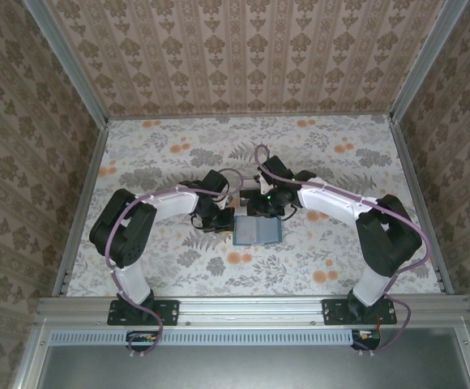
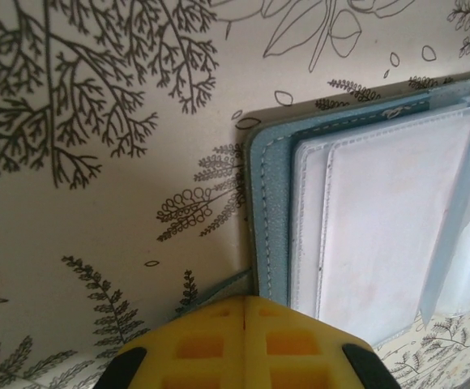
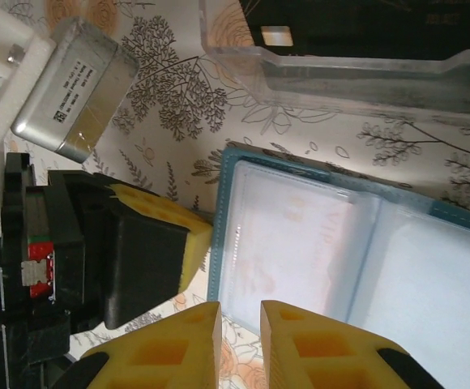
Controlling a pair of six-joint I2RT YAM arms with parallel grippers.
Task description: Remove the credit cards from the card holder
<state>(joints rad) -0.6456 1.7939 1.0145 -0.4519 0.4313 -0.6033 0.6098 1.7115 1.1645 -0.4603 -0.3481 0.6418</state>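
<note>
Right wrist view: right jaws (image 3: pixel 241 314) barely parted, empty, just short of the card holder (image 3: pixel 356 267). Holder lies open on the counter (image 3: pixel 178 105), a pale card (image 3: pixel 288 243) under its clear sleeve.

Risk: so narrow a gap may pinch sleeve along with card, or shove the holder. Left jaws (image 2: pixel 243 301) clenched at its side edge. If that hold slips, the whole holder likely lifts.

Beyond, clear box (image 3: pixel 340 69), close enough to bump.

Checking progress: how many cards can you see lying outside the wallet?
1: a dark card lies in the clear box just beyond the open wallet. More could be hidden beneath it or out of frame.
</note>
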